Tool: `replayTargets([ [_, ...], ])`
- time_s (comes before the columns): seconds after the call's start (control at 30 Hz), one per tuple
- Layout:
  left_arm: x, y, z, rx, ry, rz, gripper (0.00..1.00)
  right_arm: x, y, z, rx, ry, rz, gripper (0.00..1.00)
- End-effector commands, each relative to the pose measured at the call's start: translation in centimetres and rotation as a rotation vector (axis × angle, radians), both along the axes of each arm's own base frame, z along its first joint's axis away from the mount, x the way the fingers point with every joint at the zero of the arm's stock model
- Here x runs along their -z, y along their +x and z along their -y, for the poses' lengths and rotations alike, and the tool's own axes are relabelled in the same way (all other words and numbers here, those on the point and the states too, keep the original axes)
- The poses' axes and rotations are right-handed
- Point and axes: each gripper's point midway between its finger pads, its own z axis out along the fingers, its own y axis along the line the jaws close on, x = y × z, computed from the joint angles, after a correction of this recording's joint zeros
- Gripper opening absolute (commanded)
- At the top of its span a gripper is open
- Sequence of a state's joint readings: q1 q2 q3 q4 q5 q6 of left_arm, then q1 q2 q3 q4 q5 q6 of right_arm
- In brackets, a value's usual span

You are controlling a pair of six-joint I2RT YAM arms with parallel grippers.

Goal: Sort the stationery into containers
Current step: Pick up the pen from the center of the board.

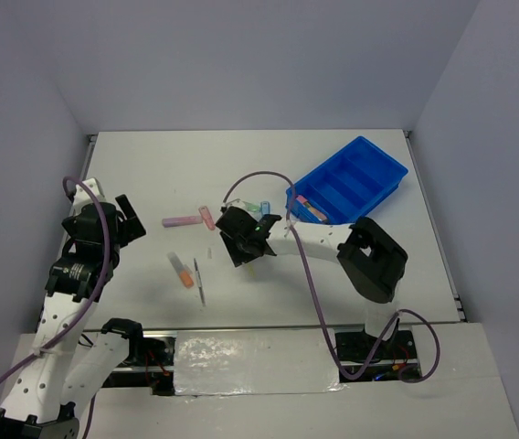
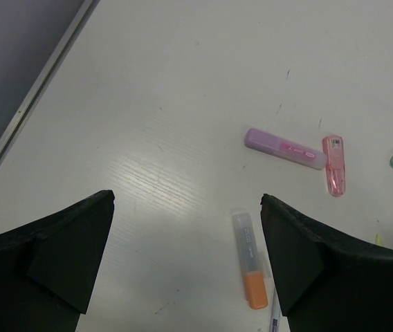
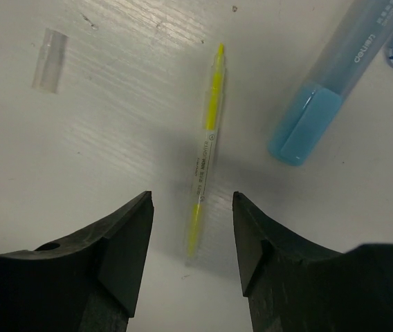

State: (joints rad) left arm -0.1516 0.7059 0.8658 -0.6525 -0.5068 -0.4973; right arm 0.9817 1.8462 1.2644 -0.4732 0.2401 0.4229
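Your right gripper (image 3: 192, 202) has its fingers half spread, one on each side of the yellow pen (image 3: 207, 131), touching neither side. The pen lies flat on the table, mid-frame in the right wrist view, tip toward the top. The blue marker (image 3: 321, 97) sits clear of it at upper right. Expect the pen to be light, stiff and thin, with slick round plastic that may roll or skid. Pinch it across the middle of the barrel, not the tapered end. Your left gripper (image 2: 187, 200) is spread wide, holding nothing. The tray (image 1: 355, 174) sits at upper right of the top view.
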Motion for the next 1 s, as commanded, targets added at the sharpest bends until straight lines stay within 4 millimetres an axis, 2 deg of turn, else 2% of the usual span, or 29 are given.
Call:
replayTargets([
  [0.0, -2.0, 0.6, 0.2, 0.019, -0.001, 0.063, 0.99, 0.6, 0.5, -0.2, 0.014, -0.031, -0.002, 0.57],
  [0.27, -2.0, 0.7, 0.4, 0.033, -0.004, 0.062, 0.99, 2.4, 0.4, -0.1, 0.008, -0.073, -0.032, 0.56],
  [0.4, -2.0, 0.7, 0.5, 0.038, -0.005, 0.063, 0.99, 4.0, -0.1, 0.2, 0.007, -0.099, -0.07, 0.43],
  [0.5, -1.9, 0.7, 0.4, 0.037, -0.003, 0.06, 0.99, 4.7, -0.8, 0.6, 0.012, -0.106, -0.095, 0.19],
  [0.57, -1.8, 0.8, 0.5, 0.042, -0.006, 0.051, 0.99, 4.3, -1.2, 0.5, 0.004, -0.086, -0.104, 0.07],
  [0.6, -1.6, 1.2, 1.3, 0.078, -0.021, 0.042, 0.99, 3.5, -1.4, 0.6, 0.004, -0.071, -0.1, 0.0],
  [0.63, -1.7, 1.5, 1.8, 0.105, -0.029, 0.038, 0.99, 2.6, -1.6, 0.4, -0.005, -0.057, -0.092, 0.0],
  [0.67, -1.0, 2.0, 2.5, 0.134, -0.044, -0.002, 0.99, 0.0, -1.6, 0.2, -0.011, -0.004, -0.054, 0.0],
  [0.77, -0.2, 3.3, 6.0, 0.223, -0.122, -0.047, 0.99, -5.5, -1.5, 0.2, 0.0, 0.111, 0.033, 0.0],
  [0.8, 1.1, 3.9, 8.6, 0.286, -0.121, -0.103, 0.99, -9.4, -1.3, 1.1, 0.034, 0.175, 0.104, 0.0],
  [0.83, 0.9, 4.3, 9.7, 0.276, -0.141, -0.106, 0.99, -11.2, -1.2, 1.8, 0.055, 0.197, 0.143, 0.0],
  [0.87, 1.4, 4.6, 10.9, 0.285, -0.138, -0.125, 0.99, -12.5, -1.4, 3.0, 0.077, 0.183, 0.164, 0.0],
  [0.9, 2.4, 5.2, 13.4, 0.323, -0.128, -0.163, 0.99, -14.5, -1.0, 4.4, 0.128, 0.181, 0.217, 0.0],
  [0.93, 2.9, 5.4, 13.9, 0.304, -0.105, -0.18, 0.99, -15.0, -1.1, 5.5, 0.152, 0.151, 0.226, 0.0],
  [0.97, 3.7, 5.5, 15.2, 0.32, -0.1, -0.206, 0.98, -15.8, -1.7, 6.9, 0.185, 0.12, 0.219, 0.0],
])
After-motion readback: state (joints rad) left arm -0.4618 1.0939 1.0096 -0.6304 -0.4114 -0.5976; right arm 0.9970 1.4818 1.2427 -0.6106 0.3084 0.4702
